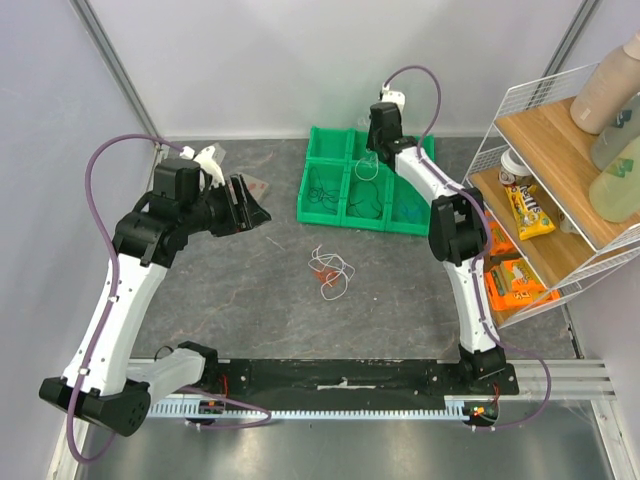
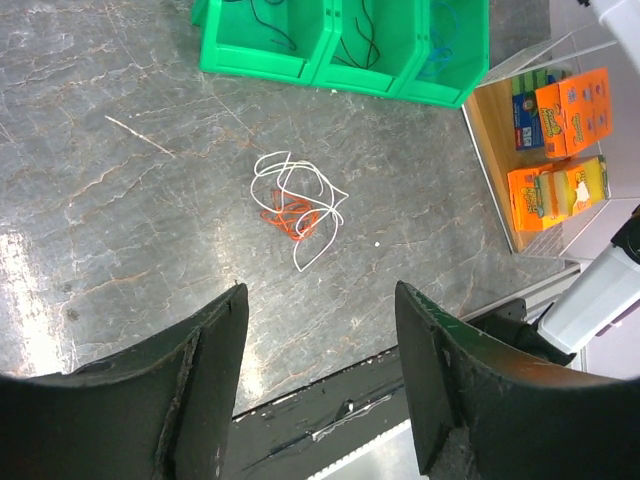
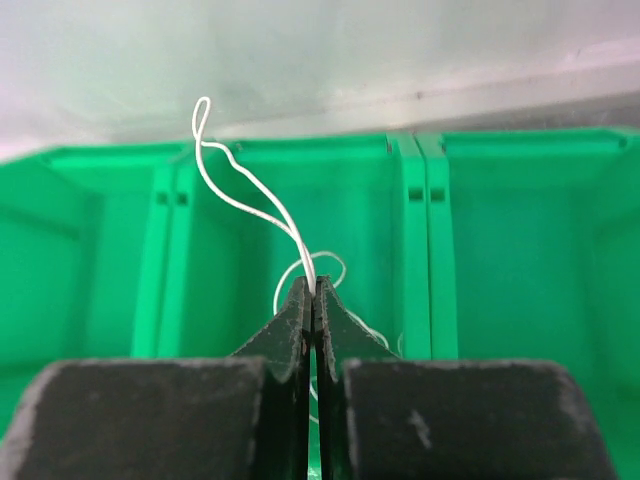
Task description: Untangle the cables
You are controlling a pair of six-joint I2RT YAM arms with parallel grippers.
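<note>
A small tangle of white and red-orange cables lies on the grey table, in front of the green bins; it also shows in the left wrist view. My left gripper is open and empty, held above the table to the left of the tangle, its jaws wide apart. My right gripper is shut on a white cable and holds it over the back middle compartment of the green bins. The cable's loops hang into the bin below the jaws.
The green bins have six compartments, in two rows of three; black wires lie in the front left and front middle ones, a blue wire in the front right one. A wire shelf with snack packets and bottles stands at the right. A metal rail runs along the near edge.
</note>
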